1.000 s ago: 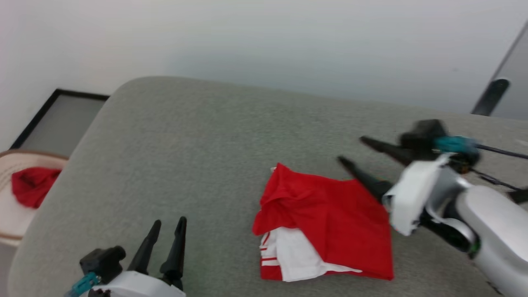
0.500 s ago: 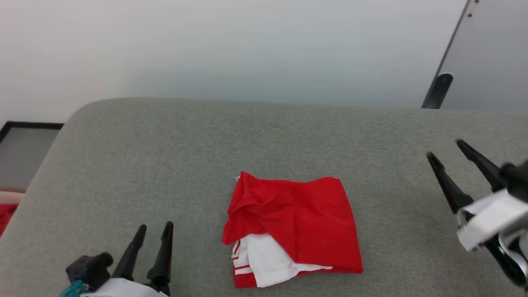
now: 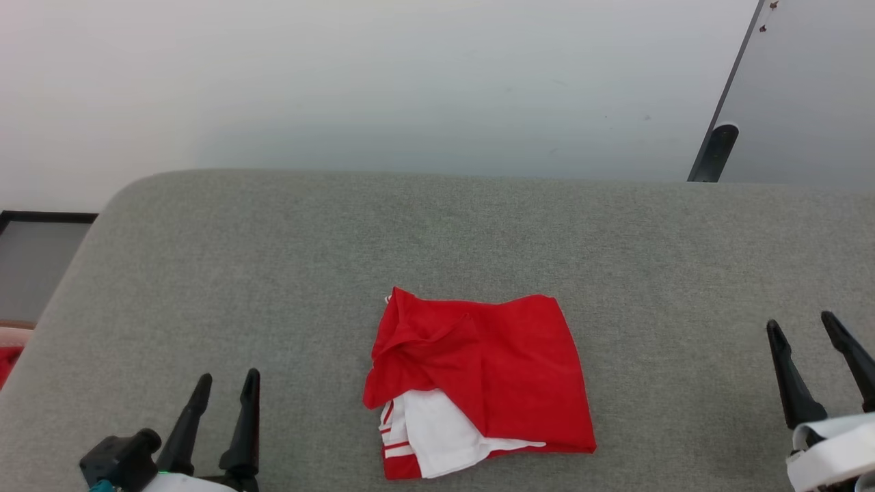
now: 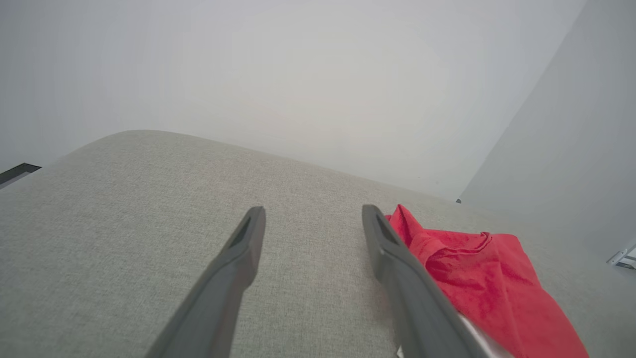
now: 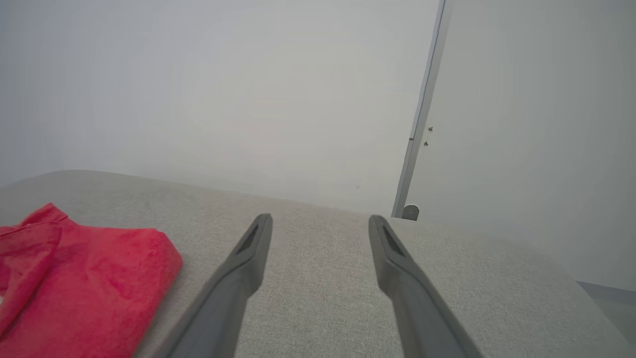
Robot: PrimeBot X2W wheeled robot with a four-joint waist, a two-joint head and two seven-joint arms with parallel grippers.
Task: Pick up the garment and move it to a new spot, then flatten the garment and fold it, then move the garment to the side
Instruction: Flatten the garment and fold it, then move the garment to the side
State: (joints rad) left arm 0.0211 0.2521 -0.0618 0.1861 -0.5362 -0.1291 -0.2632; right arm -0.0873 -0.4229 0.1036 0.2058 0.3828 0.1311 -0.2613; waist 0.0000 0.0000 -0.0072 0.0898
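The garment (image 3: 492, 369) lies folded into a compact red rectangle on the grey cushioned surface (image 3: 273, 273), a white sleeve with red stripes peeking out at its near left corner. It also shows in the left wrist view as the garment (image 4: 477, 268) and in the right wrist view as the garment (image 5: 84, 278). My left gripper (image 3: 227, 383) stands open at the lower left, well clear of the cloth. At the lower right my right gripper (image 3: 801, 326) is open too, nothing between its fingers.
A pale wall rises behind the surface. A dark post (image 3: 711, 152) and a grey panel stand at the back right. At the far left edge a sliver of red cloth (image 3: 7, 362) shows beside a dark-framed panel (image 3: 34, 260) on the floor.
The head camera swung, shifting the whole scene. My right gripper pulled away from the garment's right edge and down to the lower right. The garment stays folded in place.
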